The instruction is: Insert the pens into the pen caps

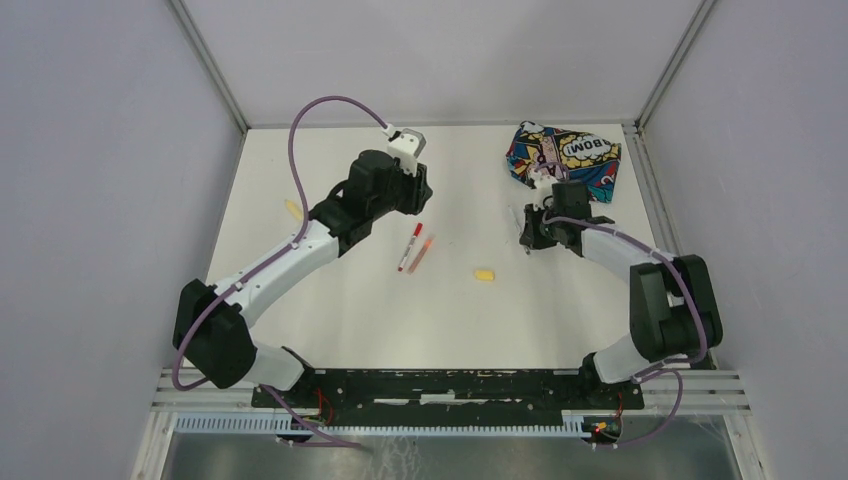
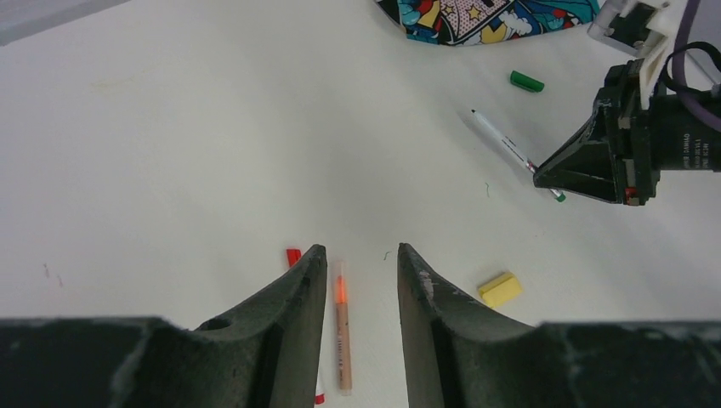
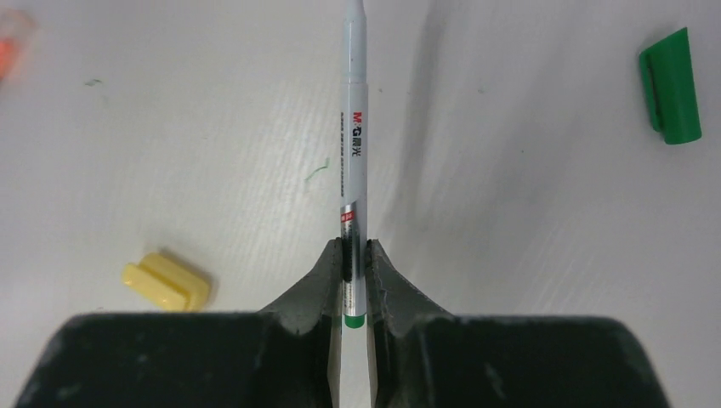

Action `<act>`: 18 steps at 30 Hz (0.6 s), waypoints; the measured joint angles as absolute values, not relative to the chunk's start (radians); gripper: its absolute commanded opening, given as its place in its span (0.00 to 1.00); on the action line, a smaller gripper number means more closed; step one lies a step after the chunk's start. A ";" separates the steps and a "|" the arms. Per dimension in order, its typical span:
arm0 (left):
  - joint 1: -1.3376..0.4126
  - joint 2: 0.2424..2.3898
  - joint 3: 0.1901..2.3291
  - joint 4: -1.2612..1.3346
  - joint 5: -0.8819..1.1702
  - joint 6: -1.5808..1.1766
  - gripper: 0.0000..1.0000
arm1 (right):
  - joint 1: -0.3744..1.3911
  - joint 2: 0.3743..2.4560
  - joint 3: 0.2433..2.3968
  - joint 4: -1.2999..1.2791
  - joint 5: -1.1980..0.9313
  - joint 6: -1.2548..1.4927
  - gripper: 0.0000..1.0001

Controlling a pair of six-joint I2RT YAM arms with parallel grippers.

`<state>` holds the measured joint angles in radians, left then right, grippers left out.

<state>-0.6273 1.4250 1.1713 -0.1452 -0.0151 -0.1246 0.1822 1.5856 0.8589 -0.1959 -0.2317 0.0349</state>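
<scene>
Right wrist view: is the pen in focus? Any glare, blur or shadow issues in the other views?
Right wrist: white pen print reads sharp, a soft shadow falls to its right, the orange blob in the top-left corner is blurred. Left wrist: the near fingers are dark and slightly soft, the orange pen is clear. Top external: even light, no glare, pens tiny.
</scene>
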 measured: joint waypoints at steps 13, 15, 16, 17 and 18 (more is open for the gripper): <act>-0.614 1.305 1.053 0.054 0.220 -0.199 0.47 | 0.271 1.209 0.517 0.359 -0.390 0.453 0.07; -0.614 1.286 1.042 0.102 0.247 -0.229 0.48 | 0.307 1.174 0.490 0.431 -0.388 0.509 0.07; -0.614 1.280 1.039 0.128 0.260 -0.246 0.48 | 0.318 1.159 0.482 0.456 -0.387 0.529 0.07; -0.614 1.274 1.036 0.154 0.274 -0.265 0.48 | 0.342 1.137 0.471 0.493 -0.380 0.559 0.07; -0.614 1.269 1.033 0.176 0.286 -0.281 0.48 | 0.360 1.117 0.464 0.523 -0.374 0.581 0.07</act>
<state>-0.6136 1.2690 1.0328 0.1757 0.2859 -0.2813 0.3599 1.1172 0.4644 0.5228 -0.3737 0.5812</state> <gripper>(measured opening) 0.476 0.150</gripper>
